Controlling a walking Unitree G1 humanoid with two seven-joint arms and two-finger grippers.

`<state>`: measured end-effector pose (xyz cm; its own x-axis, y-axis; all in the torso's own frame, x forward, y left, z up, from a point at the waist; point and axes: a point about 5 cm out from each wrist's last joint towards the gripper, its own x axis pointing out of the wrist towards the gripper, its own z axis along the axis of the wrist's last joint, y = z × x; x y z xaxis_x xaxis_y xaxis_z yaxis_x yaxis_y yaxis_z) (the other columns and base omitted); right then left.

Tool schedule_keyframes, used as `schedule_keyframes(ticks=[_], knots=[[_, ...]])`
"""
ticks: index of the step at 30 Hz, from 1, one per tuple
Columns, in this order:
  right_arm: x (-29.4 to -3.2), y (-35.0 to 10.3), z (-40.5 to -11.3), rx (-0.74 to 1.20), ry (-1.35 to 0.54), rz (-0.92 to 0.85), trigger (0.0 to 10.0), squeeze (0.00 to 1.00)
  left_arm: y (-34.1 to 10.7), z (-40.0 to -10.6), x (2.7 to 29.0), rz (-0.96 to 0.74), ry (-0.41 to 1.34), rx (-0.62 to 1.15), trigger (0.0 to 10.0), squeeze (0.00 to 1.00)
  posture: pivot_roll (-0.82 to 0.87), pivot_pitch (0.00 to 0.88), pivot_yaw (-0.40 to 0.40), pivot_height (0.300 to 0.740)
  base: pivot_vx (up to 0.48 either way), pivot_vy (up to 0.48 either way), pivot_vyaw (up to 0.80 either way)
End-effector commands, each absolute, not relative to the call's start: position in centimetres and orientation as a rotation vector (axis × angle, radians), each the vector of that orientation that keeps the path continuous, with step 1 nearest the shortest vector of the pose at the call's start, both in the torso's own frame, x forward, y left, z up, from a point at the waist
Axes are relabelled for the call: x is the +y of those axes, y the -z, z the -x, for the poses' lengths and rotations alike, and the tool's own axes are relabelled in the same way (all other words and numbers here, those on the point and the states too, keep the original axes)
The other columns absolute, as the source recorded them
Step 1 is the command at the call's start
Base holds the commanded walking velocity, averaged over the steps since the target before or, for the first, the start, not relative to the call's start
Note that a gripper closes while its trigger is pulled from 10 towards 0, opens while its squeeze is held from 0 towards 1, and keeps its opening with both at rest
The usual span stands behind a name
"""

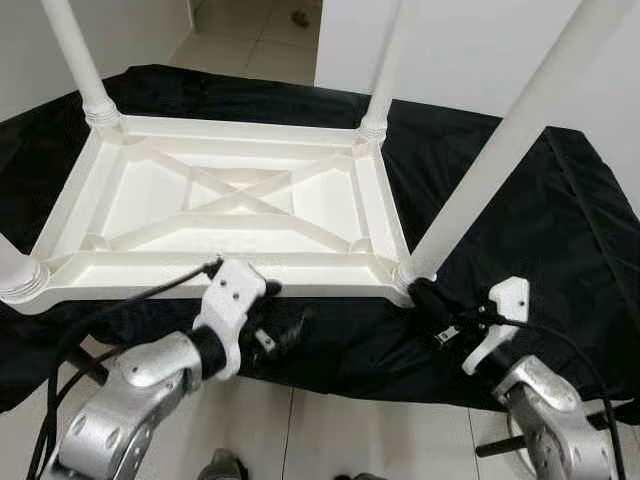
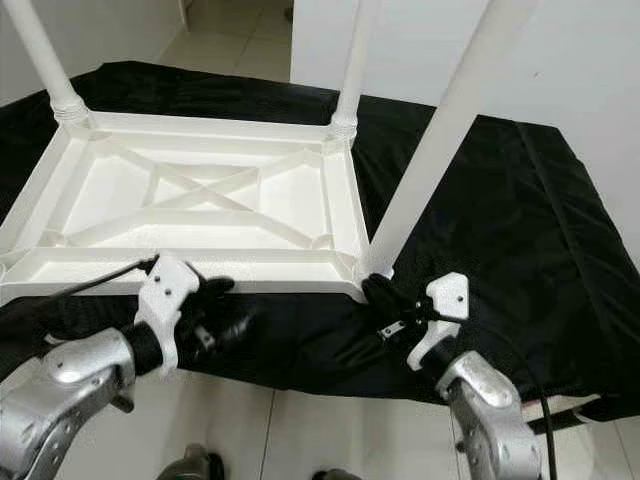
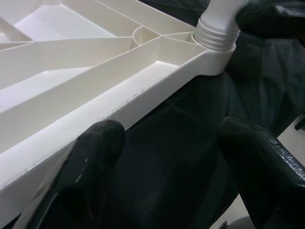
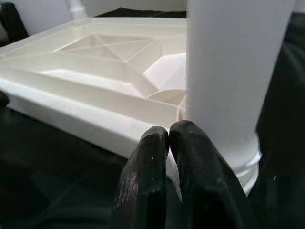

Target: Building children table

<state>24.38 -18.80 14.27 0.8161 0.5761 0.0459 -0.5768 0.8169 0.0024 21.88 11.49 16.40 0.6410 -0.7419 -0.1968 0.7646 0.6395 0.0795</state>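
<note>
A white plastic children's table (image 1: 240, 190) lies upside down on a black cloth. Its ribbed underside faces up, and legs stand at the far left (image 1: 75, 55), far right (image 1: 385, 70) and near right (image 1: 500, 160) corners. A fourth leg base (image 1: 18, 275) shows at the near left corner. My left gripper (image 1: 278, 312) is open at the table's front rim (image 3: 95, 119), with one finger (image 3: 95, 157) against the rim. My right gripper (image 1: 428, 298) is shut, with its fingertips (image 4: 157, 143) together and touching the threaded base of the near right leg (image 4: 233, 71).
The black cloth (image 1: 560, 230) covers a low platform that ends just in front of my arms. Tiled floor (image 1: 330, 430) lies below, and more floor (image 1: 250, 45) runs beyond between white walls. Black cables (image 1: 90, 320) run along both arms.
</note>
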Motion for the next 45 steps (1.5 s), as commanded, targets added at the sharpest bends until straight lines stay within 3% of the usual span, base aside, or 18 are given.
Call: schedule_keyframes(ticks=[1, 10, 20, 27, 30, 45], knots=[[-19.7, -13.9, -25.2, -0.025, -0.623, 0.007, 10.0, 0.00, -16.1, -21.6, 11.2, -0.173, 0.932, 0.159, 10.0, 0.00, 0.11, 0.091, -0.077, 0.740, 0.000, 0.000, 0.00], [-21.6, -15.2, -30.1, -0.085, -0.554, 0.081, 10.0, 0.00, -15.9, -23.9, 12.4, -0.182, 0.710, 0.154, 10.0, 0.00, 0.11, 0.087, -0.078, 0.740, 0.000, 0.000, 0.00], [-23.0, -15.8, -31.9, -0.153, -0.365, 0.060, 10.0, 0.00, -16.0, -25.0, 12.7, -0.174, 0.596, 0.120, 10.0, 0.00, 0.11, 0.087, -0.086, 0.740, 0.000, 0.000, 0.00], [-23.3, -15.7, -31.1, -0.226, -0.196, 0.007, 10.0, 0.00, -16.5, -26.8, 13.2, -0.098, 0.436, 0.053, 10.0, 0.00, 0.11, 0.089, -0.092, 0.740, 0.000, 0.000, 0.00], [-22.2, -15.2, -30.2, -0.230, -0.220, -0.008, 10.0, 0.00, -16.6, -27.3, 13.2, -0.066, 0.400, 0.039, 10.0, 0.00, 0.09, 0.090, -0.080, 0.740, 0.000, 0.000, 0.00], [-20.9, -14.4, -28.5, -0.231, -0.222, -0.022, 10.0, 0.00, -16.4, -26.9, 13.2, -0.073, 0.413, 0.021, 10.0, 0.00, 0.08, 0.087, -0.078, 0.740, 0.000, 0.000, 0.00]])
